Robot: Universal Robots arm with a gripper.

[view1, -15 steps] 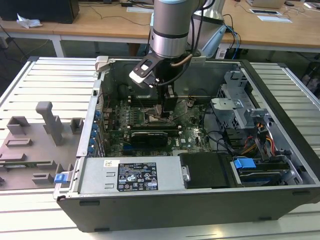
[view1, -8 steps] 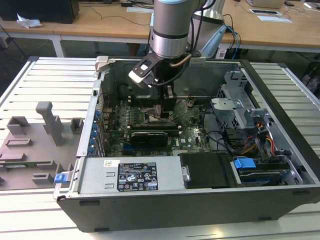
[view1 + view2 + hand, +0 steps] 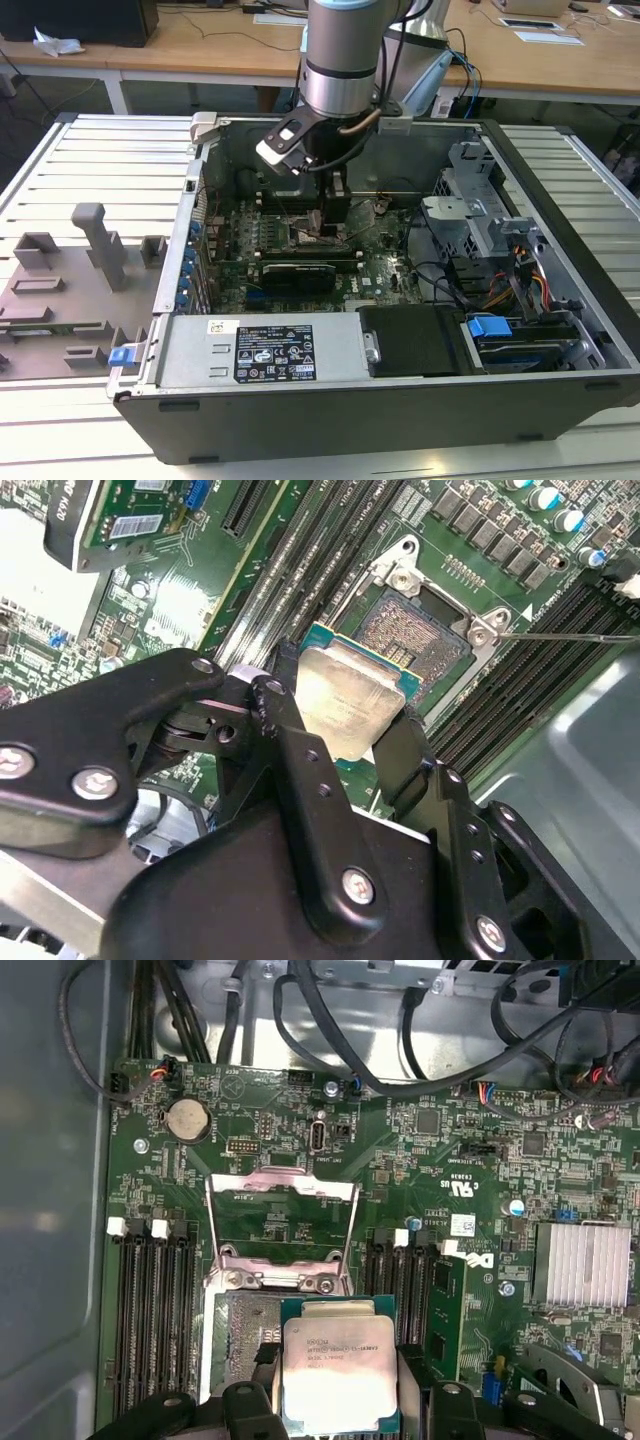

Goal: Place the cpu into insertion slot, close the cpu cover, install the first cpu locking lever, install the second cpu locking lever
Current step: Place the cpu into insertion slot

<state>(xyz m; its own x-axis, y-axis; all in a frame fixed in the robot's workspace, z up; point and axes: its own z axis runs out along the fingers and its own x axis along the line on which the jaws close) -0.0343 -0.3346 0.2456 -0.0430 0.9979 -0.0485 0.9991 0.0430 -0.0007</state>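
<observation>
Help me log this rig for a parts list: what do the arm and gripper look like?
The arm is a thick silver-grey cylinder with a dark ring around it. A greyish cable curves beside its wrist, near a white-and-black block. The gripper is glossy black, built of rounded jointed links fastened with silver screws.

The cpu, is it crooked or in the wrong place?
It's not seated: the gripper holds the cpu off to one side of the insertion slot, covering part of it. The cpu cover stands flipped open. Nothing looks broken.
</observation>
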